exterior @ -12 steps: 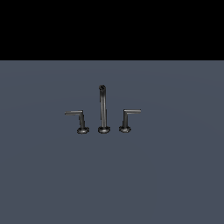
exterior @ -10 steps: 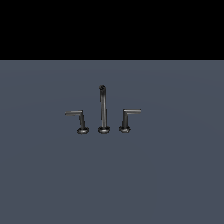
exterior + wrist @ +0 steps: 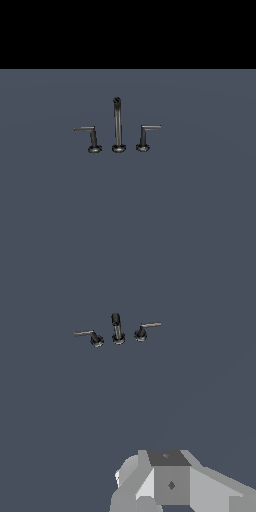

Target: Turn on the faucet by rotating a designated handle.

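dark grey metal three-piece faucet [image 3: 118, 131] is sitting unchanged, its right-pointing l-shaped lever [image 3: 145, 136] untouched; the gripper's fingers are seemingly out of view, so i cannot tell their spread.

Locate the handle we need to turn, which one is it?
In the exterior view it's the lever handle on that view's right of the tall spout, arm pointing right, away from the spout; the other handle mirrors it.

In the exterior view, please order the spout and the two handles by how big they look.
1. Spout, clearly tallest.
2. Handle pointing right and handle pointing left: they look alike, so I do not rank them.
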`<state>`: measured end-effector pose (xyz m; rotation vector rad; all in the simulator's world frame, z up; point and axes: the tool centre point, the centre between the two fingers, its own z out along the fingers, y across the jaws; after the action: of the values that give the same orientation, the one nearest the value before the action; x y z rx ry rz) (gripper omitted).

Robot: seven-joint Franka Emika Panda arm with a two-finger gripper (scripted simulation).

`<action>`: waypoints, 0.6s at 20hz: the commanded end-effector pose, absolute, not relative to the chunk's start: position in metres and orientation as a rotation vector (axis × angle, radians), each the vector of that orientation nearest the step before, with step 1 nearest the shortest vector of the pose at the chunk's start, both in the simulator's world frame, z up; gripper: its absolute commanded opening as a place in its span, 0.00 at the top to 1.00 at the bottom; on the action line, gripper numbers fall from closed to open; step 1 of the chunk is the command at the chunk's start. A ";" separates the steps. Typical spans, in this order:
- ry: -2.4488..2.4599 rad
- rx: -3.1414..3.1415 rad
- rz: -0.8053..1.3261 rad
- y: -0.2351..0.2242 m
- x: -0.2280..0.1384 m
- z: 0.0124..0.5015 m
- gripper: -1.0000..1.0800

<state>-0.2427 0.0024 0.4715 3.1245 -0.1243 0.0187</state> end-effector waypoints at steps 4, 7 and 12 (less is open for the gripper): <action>-0.254 3.118 0.017 0.009 -0.225 0.449 1.00; -0.351 3.110 0.016 0.014 -0.211 0.432 1.00; -0.540 3.085 0.014 0.020 -0.184 0.399 1.00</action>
<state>-0.1922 0.0182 0.4095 3.0935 -0.4801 0.0147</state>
